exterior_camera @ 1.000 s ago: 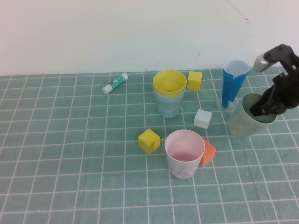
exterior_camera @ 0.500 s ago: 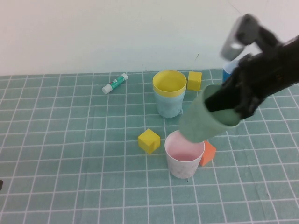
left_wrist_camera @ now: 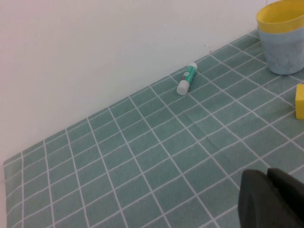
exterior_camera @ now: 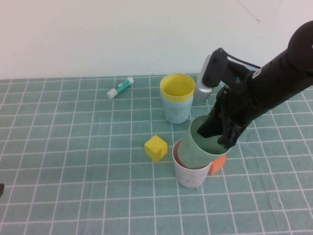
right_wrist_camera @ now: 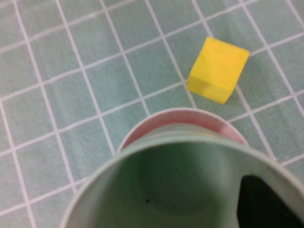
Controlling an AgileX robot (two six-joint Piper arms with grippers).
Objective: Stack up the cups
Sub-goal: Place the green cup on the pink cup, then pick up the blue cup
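My right gripper (exterior_camera: 219, 135) is shut on the rim of the pale sage green cup (exterior_camera: 198, 147), with one finger (right_wrist_camera: 266, 204) inside it. The green cup is tilted and its base sits inside the whitish cup with the pink inside (exterior_camera: 188, 176). The right wrist view shows the green cup (right_wrist_camera: 156, 190) with the pink rim (right_wrist_camera: 180, 118) just beyond it. The yellow cup (exterior_camera: 177, 87) sits nested in the light blue cup (exterior_camera: 176, 112) at the back centre, and both show in the left wrist view: the yellow cup (left_wrist_camera: 280, 19) in the light blue cup (left_wrist_camera: 285, 54). My left gripper (left_wrist_camera: 268, 199) is shut and empty, high at the near left.
A yellow cube (exterior_camera: 156, 147) lies just left of the whitish cup. An orange cube (exterior_camera: 218, 164) touches that cup's right side. A glue stick (exterior_camera: 120, 87) lies at the back left near the wall. My right arm hides the back right area.
My right gripper carried the green cup from the back right, leftward and up, and its base is now inside the whitish cup. The left arm has moved down.
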